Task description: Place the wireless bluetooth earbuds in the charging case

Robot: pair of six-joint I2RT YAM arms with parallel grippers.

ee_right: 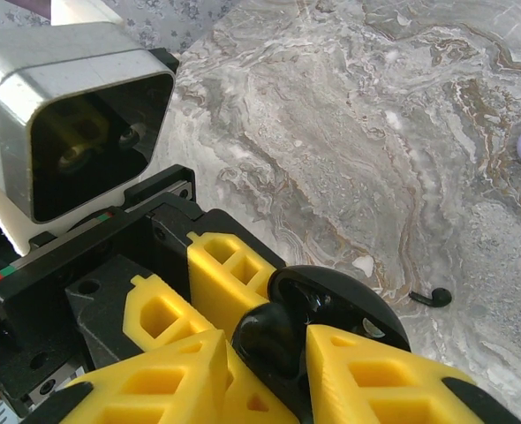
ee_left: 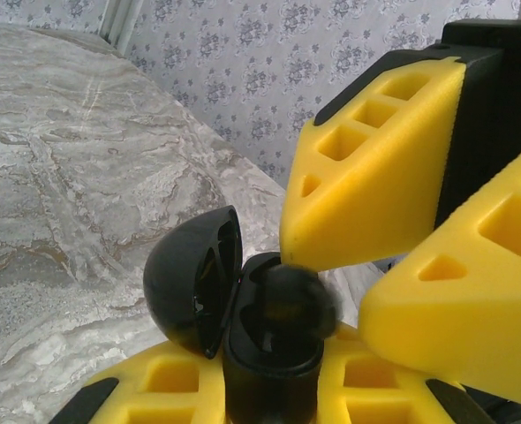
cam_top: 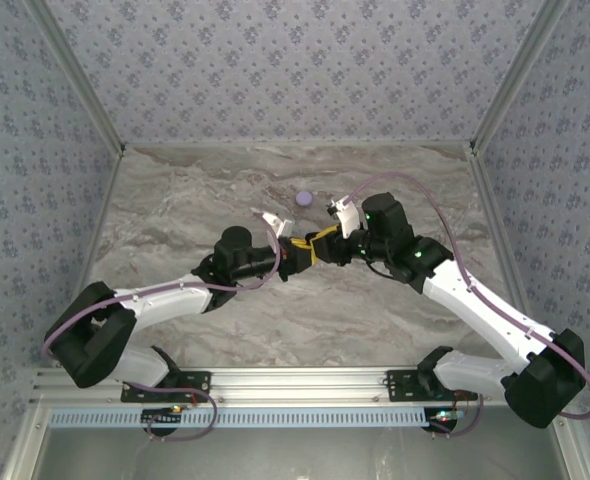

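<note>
Camera housing point(ee_right: 84, 115) at left has a label, too small to read. Left hand point(cam_top: 303, 254) is clamped on the black case point(ee_left: 269, 362), lid open, over mid-bench point(cam_top: 175, 200). A black bud point(ee_left: 291, 299) sits in the case mouth. Right hand point(ee_right: 266, 353) is on top: fingers slightly apart, flanking the bud, can't tell if they grip. Lavender disc point(cam_top: 304, 198) lies behind, well apart. Loose black bud point(ee_right: 434, 298) lies on the bench at right.
</note>
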